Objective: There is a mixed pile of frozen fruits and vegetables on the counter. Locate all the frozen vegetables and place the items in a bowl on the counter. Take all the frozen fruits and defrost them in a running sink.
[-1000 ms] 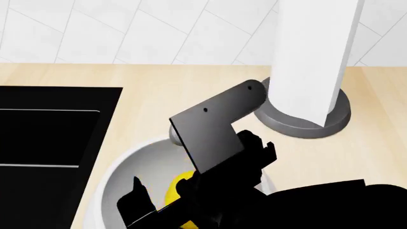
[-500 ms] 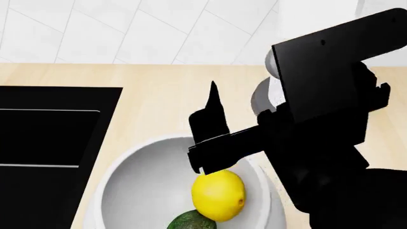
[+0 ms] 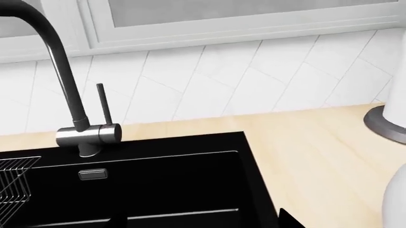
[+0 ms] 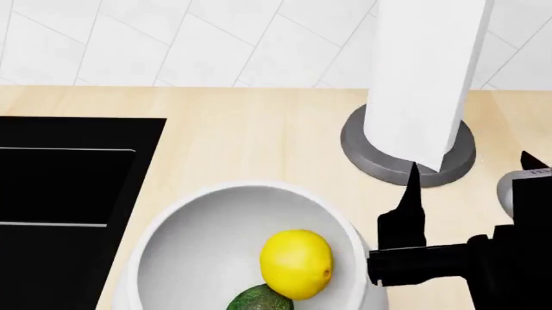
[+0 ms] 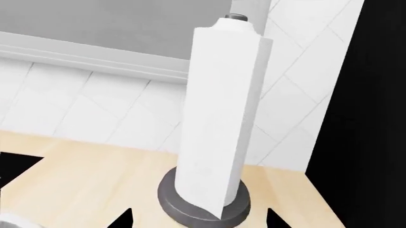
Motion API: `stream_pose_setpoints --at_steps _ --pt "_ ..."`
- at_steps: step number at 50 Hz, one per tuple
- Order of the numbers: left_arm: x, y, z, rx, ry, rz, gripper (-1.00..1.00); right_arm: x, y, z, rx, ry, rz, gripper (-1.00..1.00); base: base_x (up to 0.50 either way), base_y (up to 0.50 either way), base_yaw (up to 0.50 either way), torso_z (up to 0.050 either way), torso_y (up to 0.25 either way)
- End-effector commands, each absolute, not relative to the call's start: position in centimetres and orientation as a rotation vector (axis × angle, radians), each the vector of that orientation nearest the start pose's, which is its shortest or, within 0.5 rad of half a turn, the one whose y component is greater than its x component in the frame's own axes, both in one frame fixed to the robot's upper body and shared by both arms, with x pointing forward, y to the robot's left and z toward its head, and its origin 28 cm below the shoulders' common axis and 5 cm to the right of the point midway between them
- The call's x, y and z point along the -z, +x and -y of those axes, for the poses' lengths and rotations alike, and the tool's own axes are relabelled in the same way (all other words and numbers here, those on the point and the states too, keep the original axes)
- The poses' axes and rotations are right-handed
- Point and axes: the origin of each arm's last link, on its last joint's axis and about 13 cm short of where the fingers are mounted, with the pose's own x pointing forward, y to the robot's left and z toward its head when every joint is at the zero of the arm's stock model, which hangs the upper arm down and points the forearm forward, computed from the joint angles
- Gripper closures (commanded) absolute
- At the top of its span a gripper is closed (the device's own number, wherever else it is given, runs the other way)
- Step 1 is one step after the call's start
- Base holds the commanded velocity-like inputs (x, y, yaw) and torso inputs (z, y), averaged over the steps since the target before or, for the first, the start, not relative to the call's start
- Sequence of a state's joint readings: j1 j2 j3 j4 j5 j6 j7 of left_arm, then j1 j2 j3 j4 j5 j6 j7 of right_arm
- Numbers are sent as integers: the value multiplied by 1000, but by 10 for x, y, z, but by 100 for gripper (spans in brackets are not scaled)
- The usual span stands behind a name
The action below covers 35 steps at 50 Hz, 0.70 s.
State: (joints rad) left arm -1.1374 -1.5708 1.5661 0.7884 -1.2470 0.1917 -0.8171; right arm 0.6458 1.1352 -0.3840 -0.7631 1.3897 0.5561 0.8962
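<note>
In the head view the white bowl (image 4: 164, 258) stands on the beige counter (image 4: 242, 129), holding the yellow lemon (image 4: 296, 263) and, against it, the dark green bumpy vegetable (image 4: 261, 299). My right gripper (image 4: 468, 169) hovers to the right of the bowl, open and empty, its fingers pointing at the paper roll's base. Its two fingertips (image 5: 125, 218) frame that base in the right wrist view. My left gripper (image 3: 203, 223) hangs over the black sink (image 3: 140, 185); one fingertip (image 3: 285, 221) shows near the basin's edge. Grapes and cherry are out of view.
A white paper roll (image 4: 423, 77) on a grey base (image 4: 379, 161) stands behind the right gripper. The dark faucet (image 3: 63, 80) rises at the sink's back, with a wire rack (image 3: 13, 180) inside. The sink (image 4: 61, 194) lies left of the bowl.
My right arm rose out of the bowl, swung up and right, then came down beside the bowl. The lemon now lies free in the bowl.
</note>
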Motion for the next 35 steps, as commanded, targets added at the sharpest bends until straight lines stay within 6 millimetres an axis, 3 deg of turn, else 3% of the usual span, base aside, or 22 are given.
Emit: stream_pose_setpoints --at_steps 1,17,19,26,35 --pt "-210 152 -293 52 90 -23 -100 -226 176 170 14 -108 58 -100 0 0 0 0 0" --pt "-209 154 -293 36 89 -14 -100 -239 173 183 35 -74 30 -100 0 0 0 0 0" --pt "-228 149 -291 41 57 50 -100 -241 173 184 38 -81 26 -100 0 0 0 0 0" --pt "-246 155 -284 80 138 67 -100 -278 170 187 39 -89 87 -100 0 0 0 0 0" --pt "-273 159 -287 65 162 108 -100 -298 176 186 7 -104 106 -100 0 0 0 0 0"
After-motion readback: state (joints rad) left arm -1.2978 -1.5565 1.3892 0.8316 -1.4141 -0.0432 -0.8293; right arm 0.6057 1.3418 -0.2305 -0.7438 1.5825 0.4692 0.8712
